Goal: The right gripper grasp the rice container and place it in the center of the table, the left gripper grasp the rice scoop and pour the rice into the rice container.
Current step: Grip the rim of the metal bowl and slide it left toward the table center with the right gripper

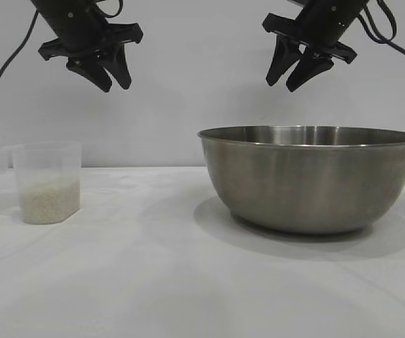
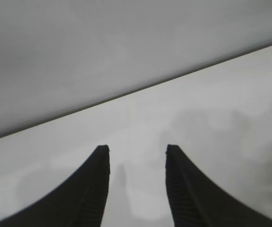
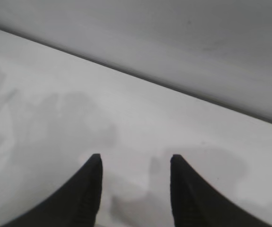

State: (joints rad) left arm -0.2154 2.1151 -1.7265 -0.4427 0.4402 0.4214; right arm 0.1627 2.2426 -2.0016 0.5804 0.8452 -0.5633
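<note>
While the table lies white beneath, the rice container stands at its right side; far left stands the rice scoop, part-filled with rice. Above, left gripper and right gripper hang parted, holding nothing

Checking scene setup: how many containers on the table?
2: the rice scoop, holding rice, at the exterior view's left; the rice container at its right. Nothing looks hidden.
</note>
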